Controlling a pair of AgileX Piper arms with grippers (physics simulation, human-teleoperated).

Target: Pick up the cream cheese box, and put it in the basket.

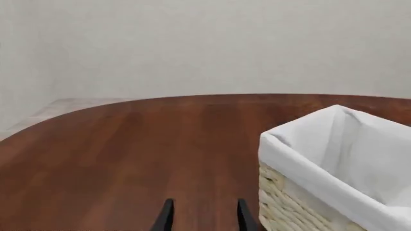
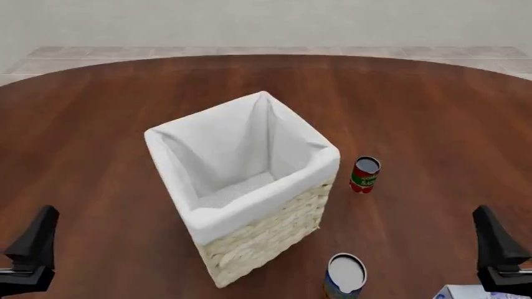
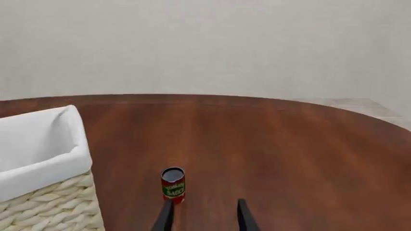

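Standing mid-table, the basket (image 2: 249,205) held nothing; both grippers, left (image 1: 202,216) and right (image 3: 202,216), were released, cream cheese box (image 2: 461,293) near-right.

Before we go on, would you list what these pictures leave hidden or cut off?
- Cream cheese box: front view, only a corner shows, cut by the bottom edge beside the right gripper.
- Blue can: front view, lower body cut off.
- Basket: its floor is partly hidden by its own liner.
- Red can: label too small to read.

Bare simulated room: round wooden table (image 2: 432,112), plain wall (image 1: 205,43), tiled floor (image 2: 249,51).
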